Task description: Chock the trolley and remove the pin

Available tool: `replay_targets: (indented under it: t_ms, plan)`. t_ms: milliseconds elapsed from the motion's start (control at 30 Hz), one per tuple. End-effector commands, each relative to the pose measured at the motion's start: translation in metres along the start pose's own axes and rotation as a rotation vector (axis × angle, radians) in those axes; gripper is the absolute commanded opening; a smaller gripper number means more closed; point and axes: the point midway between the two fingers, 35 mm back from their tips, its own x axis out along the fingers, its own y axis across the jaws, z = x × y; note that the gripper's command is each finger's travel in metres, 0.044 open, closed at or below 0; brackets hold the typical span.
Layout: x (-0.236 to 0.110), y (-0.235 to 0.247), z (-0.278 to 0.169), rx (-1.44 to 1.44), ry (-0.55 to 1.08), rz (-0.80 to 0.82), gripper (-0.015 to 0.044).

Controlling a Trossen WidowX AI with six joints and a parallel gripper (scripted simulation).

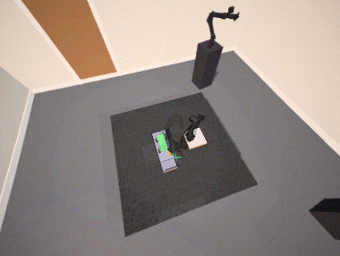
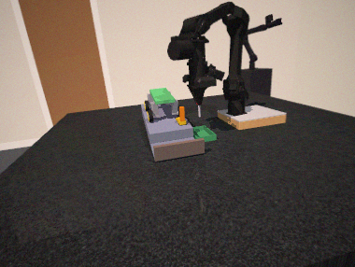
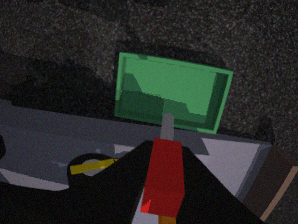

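Note:
My gripper is shut on the stop pin. I hold the pin by its red head, with its grey shaft pointing down. It hangs above the green tray, clear of it. The trolley, grey with a green top, stands at the upper end of the grey ramp. The chock's orange handle stands upright on the ramp just downhill of the trolley. Whether the chock touches a wheel is too small to tell.
The tray lies on the dark table beside the ramp's lower right side. The arm's tan base plate lies to the right of the tray. A dark pedestal with a camera arm stands off the table at the back.

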Motion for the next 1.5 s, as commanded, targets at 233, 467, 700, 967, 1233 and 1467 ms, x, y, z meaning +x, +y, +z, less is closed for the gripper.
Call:
replay_targets:
  t_ms: [233,467,700,967,1233,1467]
  plan:
    - [0.014,-0.002,0.004,0.005,-0.001,-0.090,0.0000]
    - [0.035,-0.011,0.002,0.004,0.004,-0.172,0.0000]
    - [0.056,-0.023,0.001,0.003,0.004,-0.180,0.0000]
    - [0.068,-0.029,0.003,0.003,0.004,-0.181,0.0026]
    - [0.068,-0.024,0.002,0.003,0.004,-0.180,0.0190]
    - [0.069,-0.019,0.001,0.003,0.004,-0.179,0.0190]
